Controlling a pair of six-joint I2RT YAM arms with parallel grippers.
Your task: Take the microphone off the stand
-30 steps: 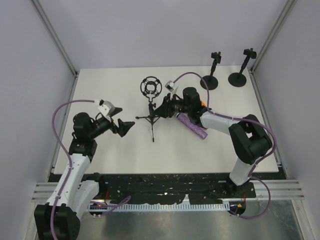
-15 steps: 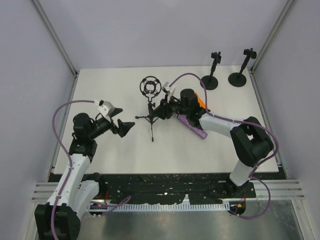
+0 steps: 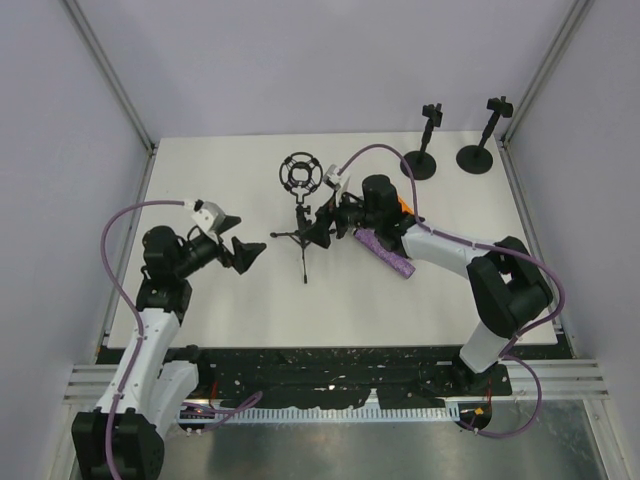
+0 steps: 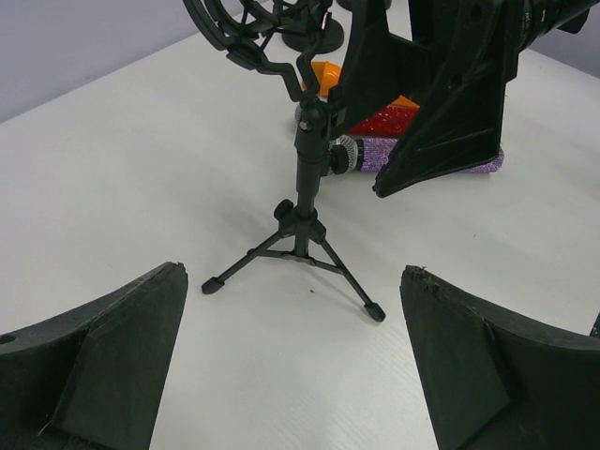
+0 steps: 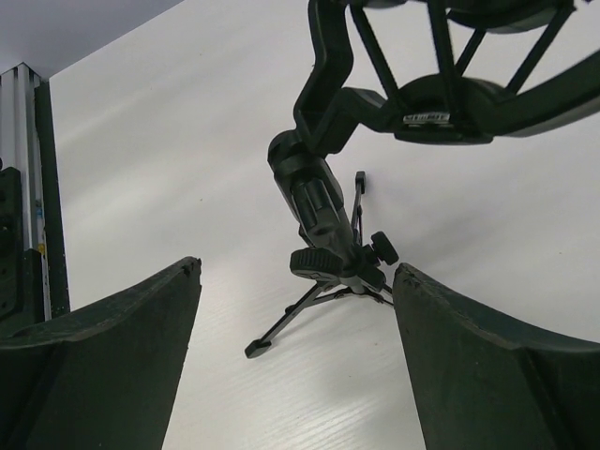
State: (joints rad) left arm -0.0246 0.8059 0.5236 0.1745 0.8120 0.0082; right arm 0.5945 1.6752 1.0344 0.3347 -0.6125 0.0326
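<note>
Right gripper [image 5: 297,267] open wide, empty, facing black tripod stand [image 5: 323,216]; left gripper [image 4: 292,272] likewise; glittery purple microphone [image 3: 385,253] lies on white table [image 3: 220,180].

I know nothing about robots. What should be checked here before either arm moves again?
1. Microphone out of the stand: ok, it lies flat on the table to the stand's right.
2. Ring mount empty: ok.
3. Stand upright on its three legs: ok.
4. Right claw open and holding nothing: ok.
5. Right claw not touching the stand: cannot tell, it sits very close to the post.
6. Left claw open, empty and short of the stand: ok.
</note>
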